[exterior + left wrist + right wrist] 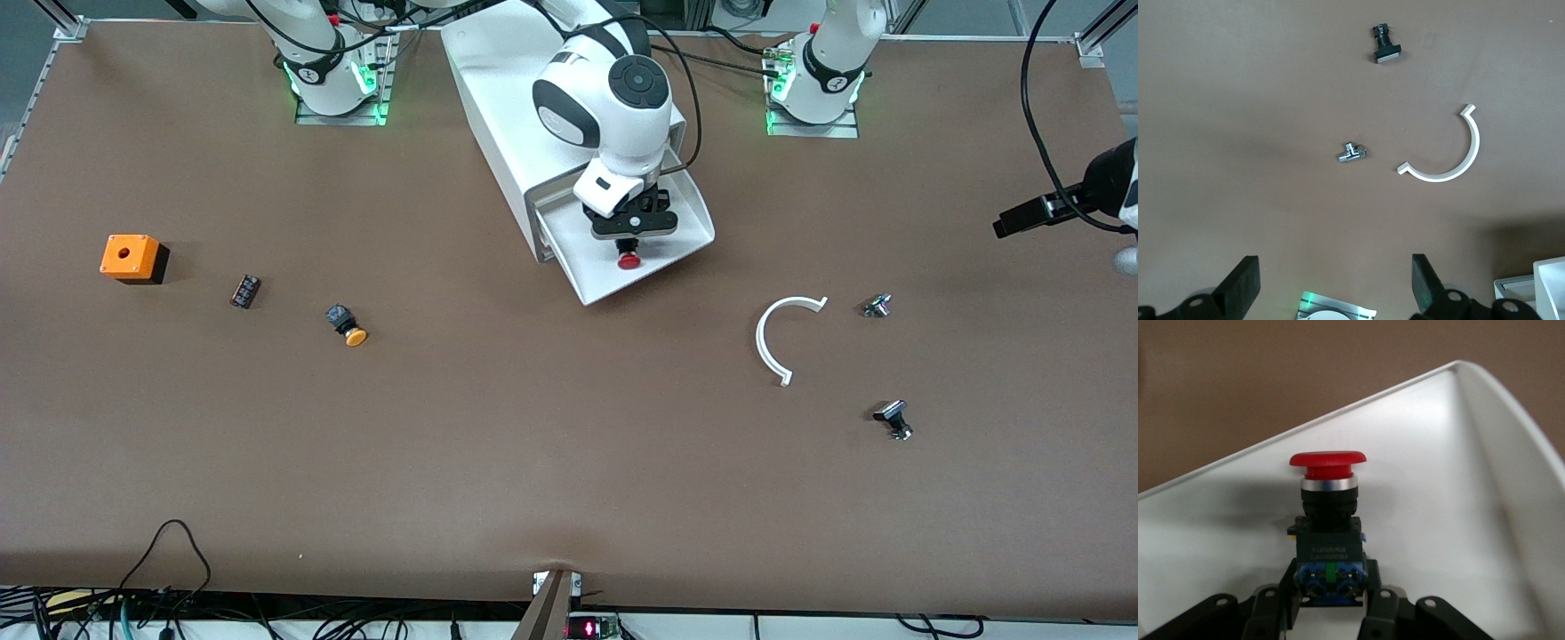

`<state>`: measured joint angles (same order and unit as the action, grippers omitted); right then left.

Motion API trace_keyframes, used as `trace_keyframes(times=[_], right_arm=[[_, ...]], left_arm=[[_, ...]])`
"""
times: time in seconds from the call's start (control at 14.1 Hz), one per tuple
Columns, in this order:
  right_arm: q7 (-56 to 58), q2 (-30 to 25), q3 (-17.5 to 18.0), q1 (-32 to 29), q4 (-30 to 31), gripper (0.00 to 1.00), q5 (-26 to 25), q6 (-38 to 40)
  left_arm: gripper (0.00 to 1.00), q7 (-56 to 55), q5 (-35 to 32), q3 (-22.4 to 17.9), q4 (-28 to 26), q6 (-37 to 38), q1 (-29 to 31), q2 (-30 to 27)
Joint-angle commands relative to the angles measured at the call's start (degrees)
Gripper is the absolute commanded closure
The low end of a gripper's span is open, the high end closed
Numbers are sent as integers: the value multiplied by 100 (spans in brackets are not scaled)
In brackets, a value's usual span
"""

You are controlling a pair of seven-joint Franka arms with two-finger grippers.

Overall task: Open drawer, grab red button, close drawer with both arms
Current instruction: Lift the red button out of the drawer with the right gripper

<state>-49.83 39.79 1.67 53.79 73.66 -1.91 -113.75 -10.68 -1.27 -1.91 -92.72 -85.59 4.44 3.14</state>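
The right gripper [1331, 587] sat over the pulled-out drawer [685, 233], its jaws clenched on the blue base of the red button [1328, 513]. The button's long axis ran straight out from the jaws, red mushroom cap leading and pointing toward the drawer's floor. Whether it rested on the drawer floor or was lifted just clear of it, I could not tell. Any lift would, in my judgement, have to go straight up, since the drawer walls closed in on both sides.

The front view placed this grasp in the top drawer of the white cabinet [498, 98], which lay between the two arm bases, with only the red cap [630, 260] peeping out under the wrist. The right wrist view alone showed the button's black collar, its label and the jaws' hold on it.

The left gripper [1331, 287] hung with jaws released over the worktop [533, 444] at the left arm's end, well apart from the drawer. Its wrist view showed a white curved piece [1451, 157], a small silver fitting [1351, 153] and a black-capped part [1386, 48], plus a corner of the cabinet. The right arm was plainly the nearer.
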Motion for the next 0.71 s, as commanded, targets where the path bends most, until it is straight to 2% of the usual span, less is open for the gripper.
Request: trace_keyframes(times=[0.0, 0.21, 0.64], right_arm=[[438, -156, 17, -246, -648, 100, -55, 921], [1149, -164, 61, -676, -1266, 100, -20, 1766], [2835, -603, 88, -1677, -1346, 100, -11, 2330]], left_arm=[[0, -22, -146, 67, 202, 95, -13, 108], [0, -136, -163, 155, 211, 69, -13, 99], [0, -549, -313, 305, 211, 69, -22, 108]])
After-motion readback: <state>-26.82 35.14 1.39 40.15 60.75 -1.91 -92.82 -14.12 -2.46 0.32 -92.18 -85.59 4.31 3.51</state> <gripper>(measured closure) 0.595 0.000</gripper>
